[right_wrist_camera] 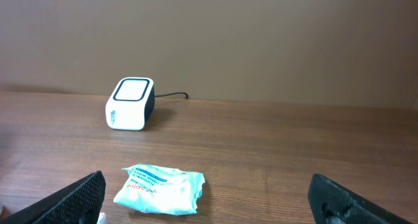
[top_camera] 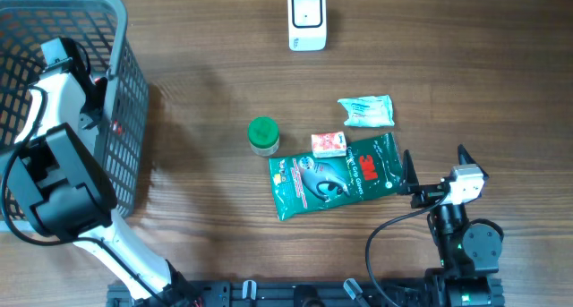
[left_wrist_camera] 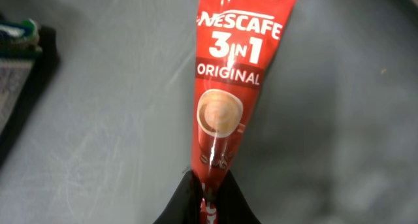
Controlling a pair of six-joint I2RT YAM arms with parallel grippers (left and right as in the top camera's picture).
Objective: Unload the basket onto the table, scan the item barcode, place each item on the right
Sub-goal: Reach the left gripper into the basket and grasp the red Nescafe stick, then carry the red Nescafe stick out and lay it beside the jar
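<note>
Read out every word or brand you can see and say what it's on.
"NESCAFE 3IN1 ORIGINAL" on the glossy red sachet held in the left gripper.
"3M" on the flat green plastic packet; it also reads "Comfort Grip Gloves".
Too blurred to read: print on the crumpled white-and-blue wrapper and the small red box.

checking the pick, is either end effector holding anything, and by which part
Left end effector pinches the red Nescafe sachet by one narrow end; right end effector is open, empty.
</note>
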